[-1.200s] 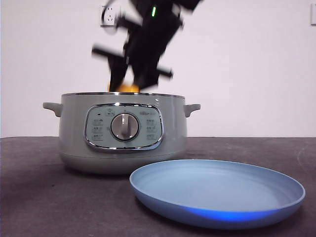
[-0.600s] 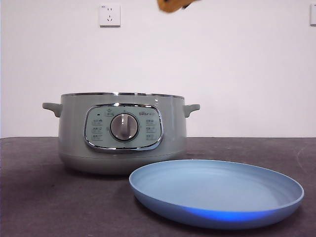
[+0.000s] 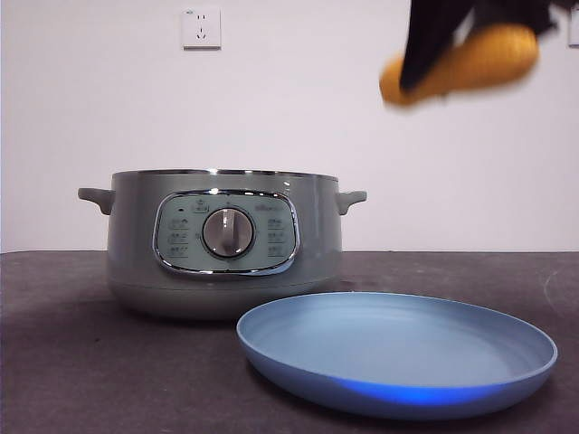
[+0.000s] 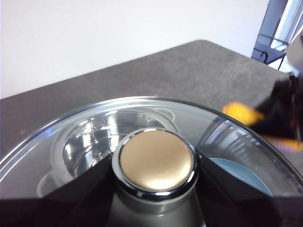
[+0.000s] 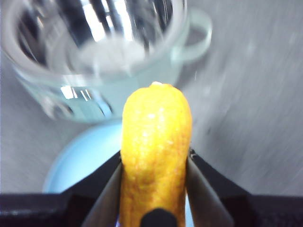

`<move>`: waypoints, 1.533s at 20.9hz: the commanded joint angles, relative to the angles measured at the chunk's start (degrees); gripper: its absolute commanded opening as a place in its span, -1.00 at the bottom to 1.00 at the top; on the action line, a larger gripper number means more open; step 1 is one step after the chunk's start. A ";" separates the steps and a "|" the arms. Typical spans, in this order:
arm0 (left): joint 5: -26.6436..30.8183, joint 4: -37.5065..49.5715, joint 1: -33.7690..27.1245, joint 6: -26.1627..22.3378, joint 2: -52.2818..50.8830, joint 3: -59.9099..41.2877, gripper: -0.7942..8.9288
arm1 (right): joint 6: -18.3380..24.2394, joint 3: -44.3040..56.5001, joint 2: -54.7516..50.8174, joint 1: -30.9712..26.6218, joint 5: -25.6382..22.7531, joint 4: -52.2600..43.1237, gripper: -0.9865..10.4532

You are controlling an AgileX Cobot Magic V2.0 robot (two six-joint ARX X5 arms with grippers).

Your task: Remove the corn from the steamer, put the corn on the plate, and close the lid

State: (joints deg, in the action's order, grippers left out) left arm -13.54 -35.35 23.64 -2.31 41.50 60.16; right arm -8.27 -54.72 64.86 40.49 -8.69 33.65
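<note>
My right gripper [image 3: 434, 50] is shut on the yellow-orange corn [image 3: 475, 61], high in the air above the right half of the light-blue plate [image 3: 398, 348]. In the right wrist view the corn [image 5: 155, 156] sits between the two black jaws, with the plate [image 5: 87, 158] and the open steamer [image 5: 99, 61] below it. The sage-green steamer [image 3: 222, 240] stands left of the plate with no lid on it. My left gripper [image 4: 154, 175] is shut on the knob [image 4: 156, 161] of the glass lid [image 4: 85, 137], held up in the air.
A dark grey table [image 3: 63, 362] carries the steamer and plate. Behind it rises a white wall with a power socket [image 3: 201, 27]. In the left wrist view the table's far edge [image 4: 203, 45] and some dark furniture [image 4: 277, 42] show.
The right gripper rose out of the steamer with the corn, left the view at the top, and has come back down to the right, over the plate.
</note>
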 commanded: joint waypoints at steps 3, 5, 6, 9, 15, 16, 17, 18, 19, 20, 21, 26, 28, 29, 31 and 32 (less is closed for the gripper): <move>-2.05 9.33 0.07 -1.36 6.73 0.55 -0.85 | -2.51 12.52 1.33 0.07 4.26 -13.07 -0.85; -1.84 13.53 0.04 -1.40 10.51 0.55 -0.85 | -2.84 16.20 2.49 0.07 4.31 -17.90 -0.85; -1.90 15.30 0.07 -1.40 12.22 0.55 -0.85 | -2.89 17.38 3.26 0.07 4.31 -19.71 -0.85; -1.95 18.62 0.07 -1.36 15.96 0.55 -0.85 | -2.89 18.75 7.69 0.07 6.08 -25.11 -0.85; -1.79 20.92 0.04 -1.38 17.49 0.55 -0.85 | -2.84 18.75 20.55 0.07 7.32 -32.22 -0.85; -1.75 21.33 0.04 -1.38 17.49 0.55 -0.85 | -2.84 18.75 21.94 0.07 7.28 -32.68 -0.85; -1.75 21.73 0.04 -1.38 17.55 0.55 -0.85 | -2.84 18.73 23.39 0.07 7.30 -33.44 -0.85; -1.75 21.88 0.04 -1.40 17.64 0.55 -0.85 | -2.84 18.73 24.13 0.07 7.30 -33.81 -0.85; -1.75 21.97 0.04 -1.44 17.84 0.55 -0.85 | -2.86 18.73 24.41 0.07 7.26 -33.77 -0.80; -1.75 22.03 0.04 -1.44 18.03 0.55 -0.85 | -2.86 18.75 24.39 0.07 7.21 -33.73 -0.69; -1.73 22.25 0.04 -1.44 18.47 0.55 -0.85 | -2.84 18.75 24.17 0.09 7.26 -33.79 -0.49; -1.73 25.03 0.00 -1.42 21.66 0.55 -0.85 | -2.64 18.73 20.59 0.09 7.23 -33.75 0.25; -1.70 26.93 0.00 -1.42 23.50 0.55 -0.85 | -2.64 18.73 16.70 0.07 7.21 -33.11 0.28; -1.70 28.02 0.00 -1.40 24.55 0.55 -0.85 | -2.64 18.73 14.29 0.09 7.23 -32.57 0.28; -1.57 30.16 0.00 -1.40 26.82 0.55 -0.85 | -2.69 18.71 9.01 0.09 7.21 -30.25 0.28; -1.57 31.54 0.00 -1.40 28.39 0.55 -0.85 | -2.71 18.71 5.64 0.09 7.08 -28.39 0.28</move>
State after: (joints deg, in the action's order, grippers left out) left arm -14.98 -6.50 23.66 -3.05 70.22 60.14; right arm -10.76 -36.34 71.07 40.49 -1.50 5.41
